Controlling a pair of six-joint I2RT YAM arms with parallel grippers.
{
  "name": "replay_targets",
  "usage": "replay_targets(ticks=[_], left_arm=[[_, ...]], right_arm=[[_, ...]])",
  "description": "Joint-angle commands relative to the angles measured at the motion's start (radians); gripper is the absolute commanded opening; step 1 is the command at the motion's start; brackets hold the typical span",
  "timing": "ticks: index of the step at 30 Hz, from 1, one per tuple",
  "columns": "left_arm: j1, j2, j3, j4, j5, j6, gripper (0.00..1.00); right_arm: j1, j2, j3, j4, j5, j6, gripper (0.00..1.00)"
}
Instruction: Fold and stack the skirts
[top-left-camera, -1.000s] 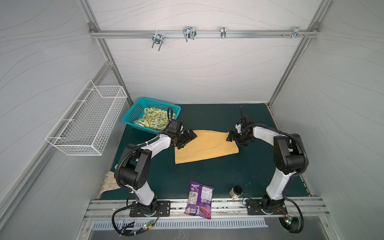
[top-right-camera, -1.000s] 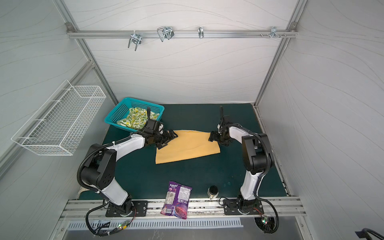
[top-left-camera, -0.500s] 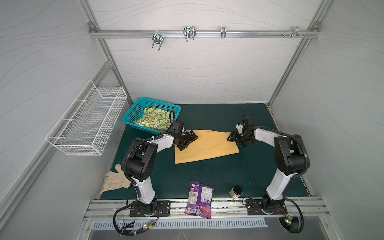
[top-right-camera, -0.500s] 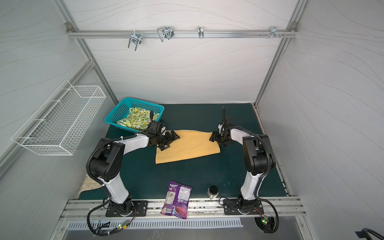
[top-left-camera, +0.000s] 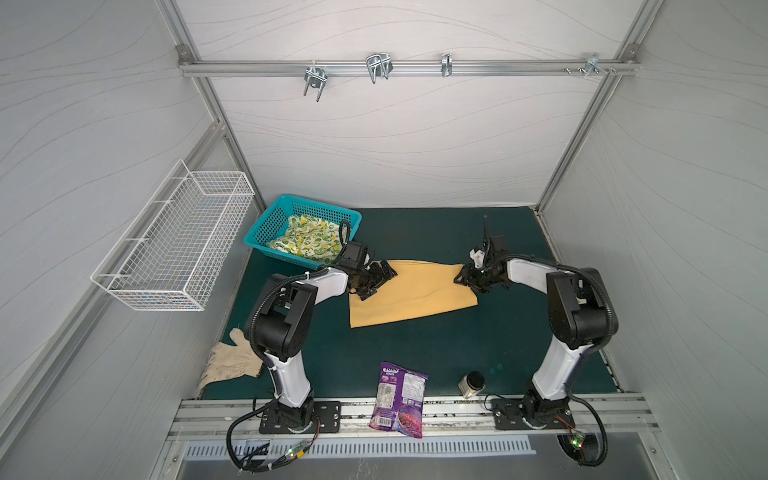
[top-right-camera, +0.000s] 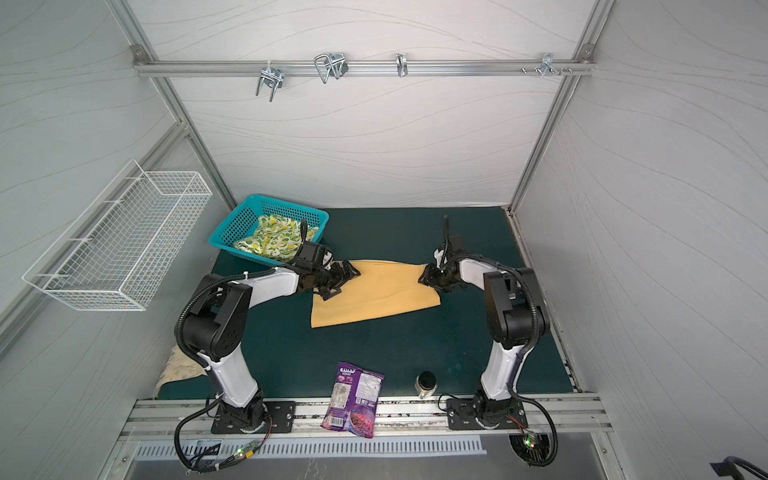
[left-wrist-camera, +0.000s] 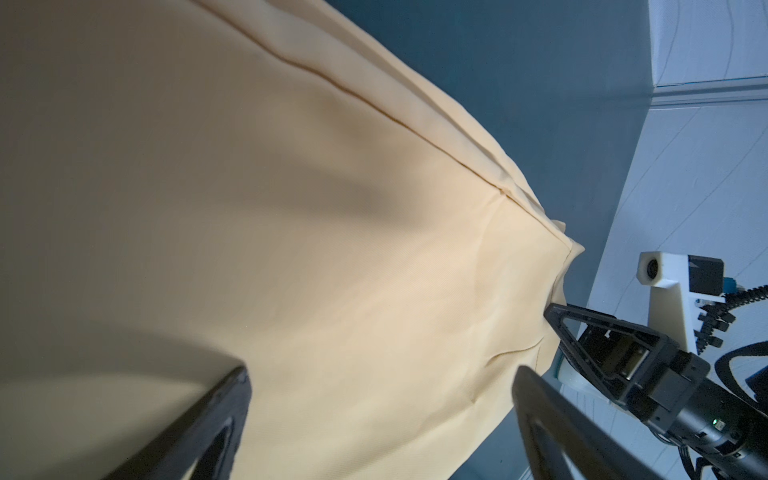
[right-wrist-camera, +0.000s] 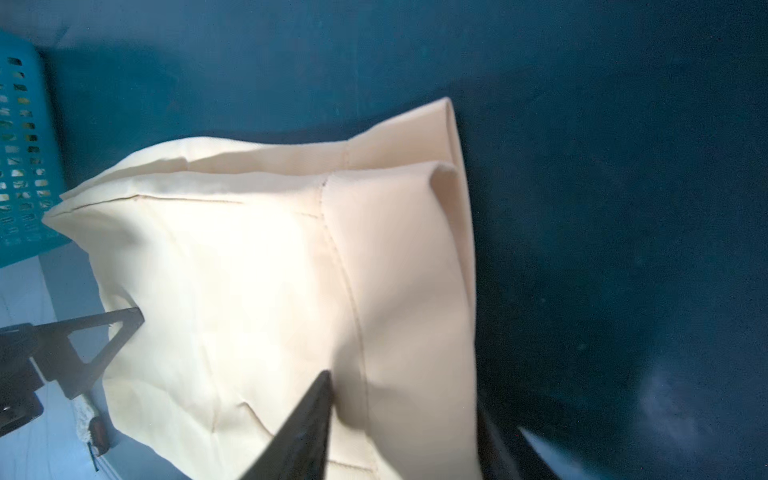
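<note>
Mustard skirt (top-left-camera: 411, 291) lies flat mid-mat on the green mat (top-left-camera: 415, 345), folded into a rough rectangle, layered hems showing at its far edge in the right wrist view. Left gripper (top-left-camera: 379, 283) sits at the skirt's left end, jaws spread wide. In the left wrist view its fingers (left-wrist-camera: 208, 428) straddle the cloth with nothing pinched. Right gripper (top-left-camera: 467, 284) is at the skirt's far right corner, jaws partway in. In the right wrist view one finger (right-wrist-camera: 307, 424) is over the fabric and the other is off its edge. Possibly nipping the corner; the view is too close and dark to tell. Lemon-print skirt (top-left-camera: 307, 241) is bunched in the teal basket (top-left-camera: 320, 206), far left, just behind the left gripper. Purple snack bag (top-left-camera: 399, 399) and small jar (top-left-camera: 473, 381) sit at the front edge, well apart from the skirts.
</note>
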Motion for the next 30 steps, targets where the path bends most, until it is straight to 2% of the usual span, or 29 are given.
replay_targets(ticks=[1, 4, 9, 20, 30], left_arm=[[0.005, 0.025, -0.01, 0.003, -0.02, 0.003, 0.99], [0.004, 0.022, -0.012, 0.001, -0.019, 0.005, 0.99], [0.004, 0.002, -0.011, -0.008, -0.021, 0.015, 0.99], [-0.034, -0.08, 0.008, -0.059, -0.01, 0.053, 0.99], [-0.168, -0.107, 0.031, -0.014, -0.008, 0.018, 0.99]], right_arm=[[0.018, 0.062, -0.034, -0.07, -0.012, 0.014, 0.31], [0.016, 0.045, -0.037, -0.07, 0.01, 0.021, 0.17], [0.014, -0.001, -0.016, -0.096, 0.05, 0.016, 0.06], [0.014, -0.125, 0.152, -0.304, 0.255, -0.103, 0.05], [0.045, -0.163, 0.287, -0.43, 0.368, -0.153, 0.05]])
